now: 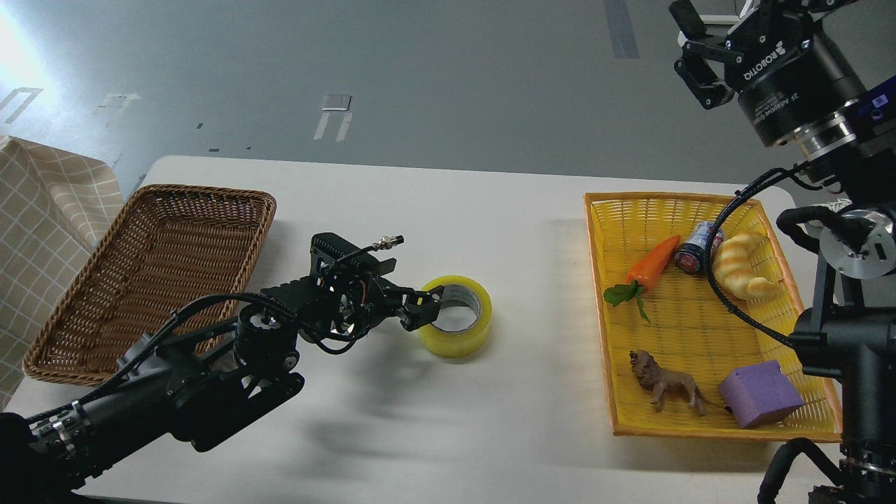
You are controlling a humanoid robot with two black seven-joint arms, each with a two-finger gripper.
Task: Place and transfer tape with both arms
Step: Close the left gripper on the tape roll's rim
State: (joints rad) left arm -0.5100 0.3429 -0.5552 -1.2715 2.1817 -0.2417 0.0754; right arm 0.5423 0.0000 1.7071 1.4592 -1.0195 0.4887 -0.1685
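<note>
The tape (458, 334), a yellow translucent roll with a grey-white core, lies flat on the white table (490, 224) near the middle. My left gripper (425, 306) reaches in from the left at table height. Its fingers straddle the roll's left wall, one over the rim into the hole and one outside, close together on the wall. My right gripper (695, 56) is raised high at the top right, well above the yellow basket. It is open and empty.
A brown wicker basket (157, 273) sits at the left with nothing in it. A yellow basket (707, 420) at the right holds a carrot toy (651, 264), a can (698, 246), a croissant toy (742, 266), a lion figure (668, 388) and a purple block (759, 393). A checked cloth (42, 217) hangs at the far left.
</note>
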